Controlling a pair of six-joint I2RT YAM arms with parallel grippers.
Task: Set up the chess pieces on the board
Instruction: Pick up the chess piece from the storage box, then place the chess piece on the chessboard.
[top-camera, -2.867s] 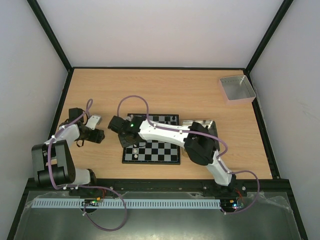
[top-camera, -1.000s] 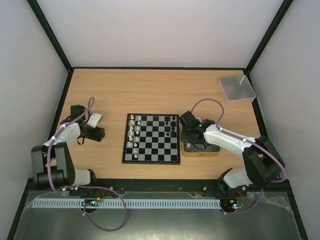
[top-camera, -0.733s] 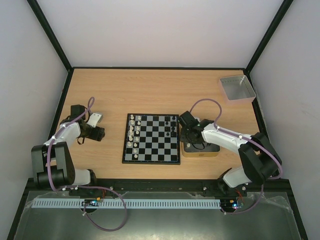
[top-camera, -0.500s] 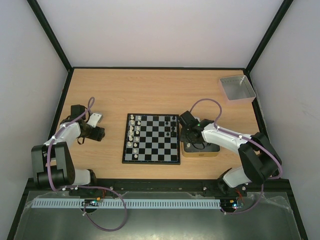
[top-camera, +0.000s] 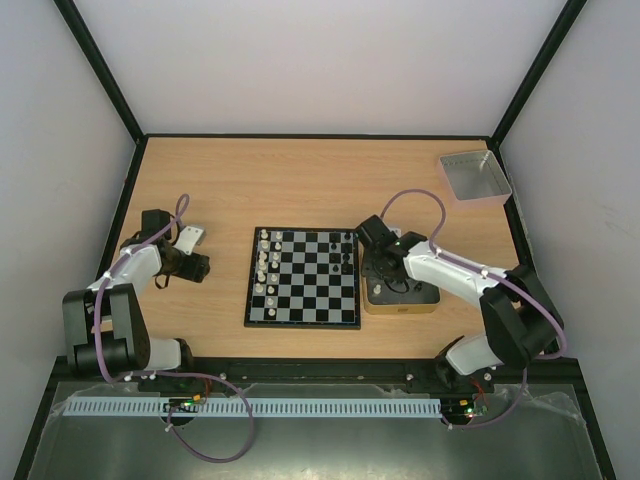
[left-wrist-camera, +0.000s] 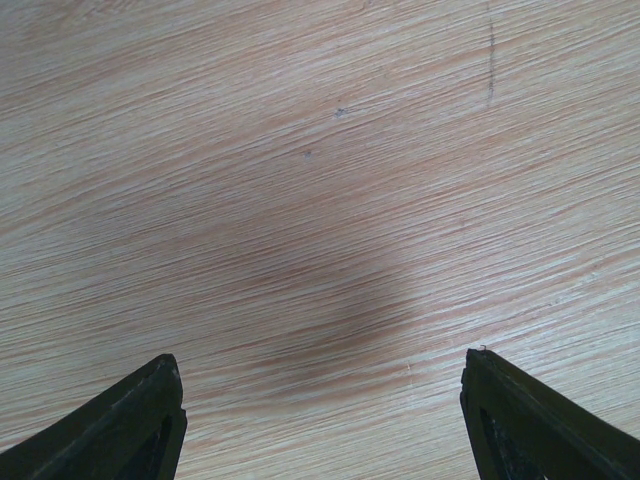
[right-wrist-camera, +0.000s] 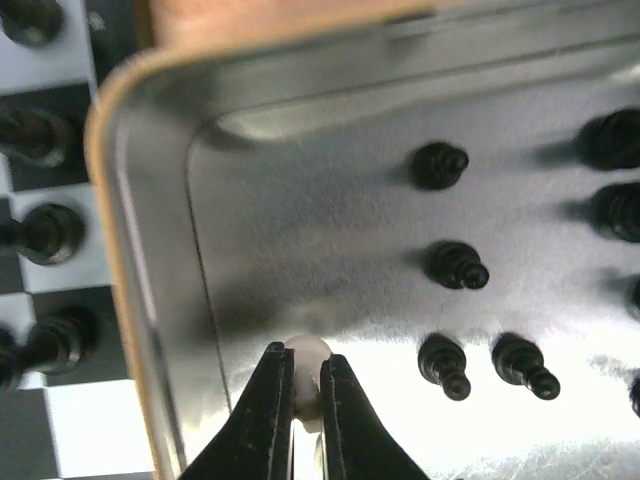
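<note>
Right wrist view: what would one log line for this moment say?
right fingers: shut on white piece | where: inside tin | left fingers: open, over table

Plain wooden table (top-camera: 330, 180), board (top-camera: 310, 295) sitting mid-table, tin (top-camera: 400, 308) right up against the board's right edge, tray (top-camera: 475, 178) well off to the board's far right.
</note>
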